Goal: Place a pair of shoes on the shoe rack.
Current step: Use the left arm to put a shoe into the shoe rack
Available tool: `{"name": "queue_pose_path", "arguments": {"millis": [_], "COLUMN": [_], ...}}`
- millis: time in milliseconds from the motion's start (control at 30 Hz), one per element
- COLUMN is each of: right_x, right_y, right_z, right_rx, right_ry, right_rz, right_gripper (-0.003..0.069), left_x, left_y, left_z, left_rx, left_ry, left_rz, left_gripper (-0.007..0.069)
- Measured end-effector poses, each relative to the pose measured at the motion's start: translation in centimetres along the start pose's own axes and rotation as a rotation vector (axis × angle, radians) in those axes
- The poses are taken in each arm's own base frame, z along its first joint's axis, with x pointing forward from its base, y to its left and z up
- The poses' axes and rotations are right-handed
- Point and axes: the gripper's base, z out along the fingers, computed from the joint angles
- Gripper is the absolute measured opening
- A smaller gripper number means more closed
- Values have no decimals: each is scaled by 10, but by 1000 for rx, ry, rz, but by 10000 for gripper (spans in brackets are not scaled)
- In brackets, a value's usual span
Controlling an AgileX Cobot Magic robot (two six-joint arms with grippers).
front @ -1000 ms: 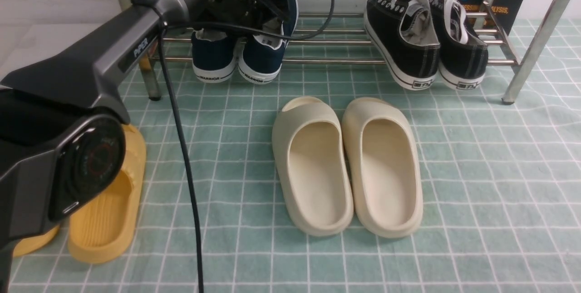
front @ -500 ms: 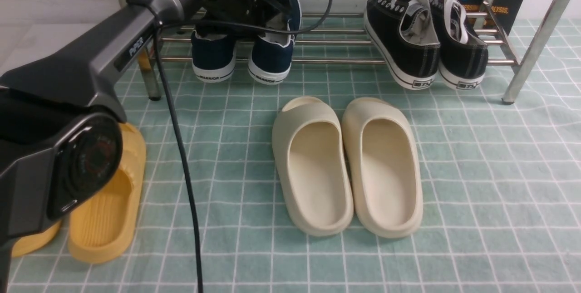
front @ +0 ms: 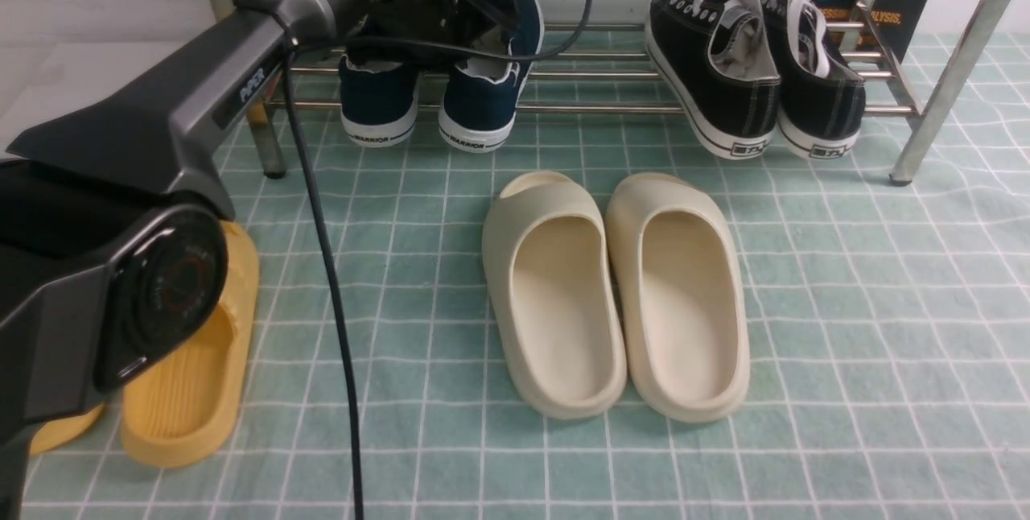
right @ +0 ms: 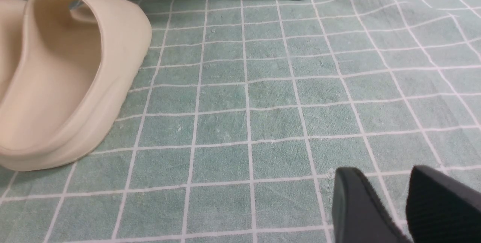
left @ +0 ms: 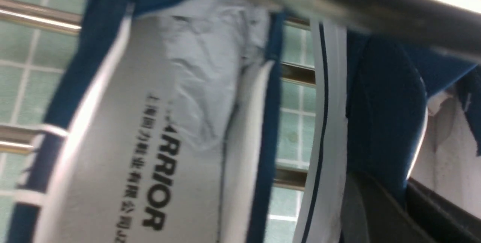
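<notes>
Checked mat (front: 845,278), left end effector (left: 391,213) pinching navy shoe (front: 483,97), fingertips (left: 366,216) cropped

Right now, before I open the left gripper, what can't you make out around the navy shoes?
- Left gripper: fingertips hard to make out against the navy shoe in the front view. The left wrist view is blurred and cuts its fingers off at the edge.
- Navy shoes, toes: front view, covered by the left arm, so their seating on the shoe rack rails is unclear.
- Yellow slides: front view, mostly behind the arm's joint.
</notes>
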Motion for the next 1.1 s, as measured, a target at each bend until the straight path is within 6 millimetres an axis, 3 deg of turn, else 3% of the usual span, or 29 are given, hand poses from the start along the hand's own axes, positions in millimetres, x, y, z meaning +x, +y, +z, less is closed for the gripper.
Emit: {"name": "queue_pose_path", "arguments": {"millis": [400,667,767,900,1100], "right_x": [0,0,0,0,0], "right_y": [0,0,0,0,0], "right_z": [0,0,0,0,0], "right_rx": [0,0,0,0,0], "right_ry": [0,0,0,0,0], "right_rz": [-1,-1,-1,0,0], "right_gripper": [239,239,239,239,239], "left_x": [-1,-12,-15,-18,-17], "left_y": [1,-3,-3,-3,-1], "left_z": [0,-12,-23,-38,-56], "left_rx": [-15,-6,-22,-40,-89], "left_ry": [-16,-51,-38,-20,49], "left_rz": [-14,-12,-9,8,46], "left_gripper": [34,371,428,434,328]}}
